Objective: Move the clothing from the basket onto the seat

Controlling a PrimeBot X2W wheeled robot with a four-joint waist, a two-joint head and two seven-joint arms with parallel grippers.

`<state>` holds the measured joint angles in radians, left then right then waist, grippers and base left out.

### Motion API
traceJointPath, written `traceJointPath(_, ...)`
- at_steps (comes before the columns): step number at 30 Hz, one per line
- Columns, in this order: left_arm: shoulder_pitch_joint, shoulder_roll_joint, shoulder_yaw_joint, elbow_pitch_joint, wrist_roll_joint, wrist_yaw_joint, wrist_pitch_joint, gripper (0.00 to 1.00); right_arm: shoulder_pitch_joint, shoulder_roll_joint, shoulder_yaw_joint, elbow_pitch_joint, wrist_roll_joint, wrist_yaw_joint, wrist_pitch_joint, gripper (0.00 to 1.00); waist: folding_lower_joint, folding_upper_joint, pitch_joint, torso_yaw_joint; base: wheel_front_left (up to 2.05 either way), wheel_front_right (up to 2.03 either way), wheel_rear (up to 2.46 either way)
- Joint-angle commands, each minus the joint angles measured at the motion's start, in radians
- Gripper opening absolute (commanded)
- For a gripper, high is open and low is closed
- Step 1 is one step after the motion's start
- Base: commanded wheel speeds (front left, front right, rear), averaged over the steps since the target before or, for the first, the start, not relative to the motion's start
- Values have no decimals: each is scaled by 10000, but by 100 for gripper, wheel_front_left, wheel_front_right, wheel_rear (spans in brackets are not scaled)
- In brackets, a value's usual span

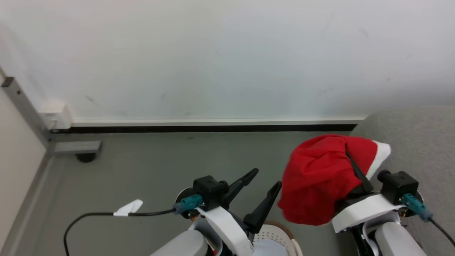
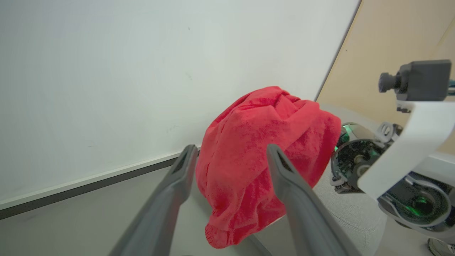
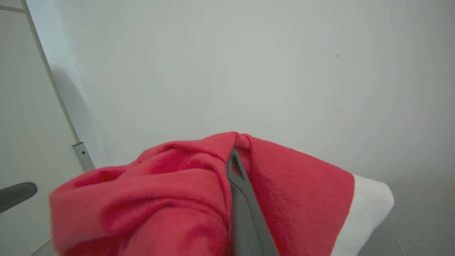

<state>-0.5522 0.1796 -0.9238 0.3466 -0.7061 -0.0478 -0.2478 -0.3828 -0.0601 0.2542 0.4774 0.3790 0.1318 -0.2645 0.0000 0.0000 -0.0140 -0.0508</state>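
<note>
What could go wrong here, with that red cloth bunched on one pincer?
1. Most of the red garment hangs off the shut right pincer over the floor, beside the sofa; let go here, it would probably miss.
2. The cloth is wrapped around the fingers, so it may cling when they open.
3. The open left pincer sits close by and could snag it.
</note>
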Motion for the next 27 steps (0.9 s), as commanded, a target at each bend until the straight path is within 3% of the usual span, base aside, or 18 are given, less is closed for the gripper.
traceJointPath(1,136,72,-16,-30,79,-22,-63,100,170,-117,-123,-102,-8,-21,1,0,0,0,110,-464,0,0,0)
traceJointPath(14,97,251,209,-443,779,-111,-166,100,757,-458,-959,-930,-223,-21,-1,0,0,0,626,-2736,0,0,0)
traceJointPath(20,360,250,549,-617,1294,-282,-164,100,1287,-351,-1367,-1497,-186,-21,1,0,0,0,762,-3512,0,0,0)
traceJointPath(27,595,116,829,-501,1751,-453,-165,100,1574,-260,-1459,-1815,-182,-22,1,0,0,0,799,-3922,0,0,0)
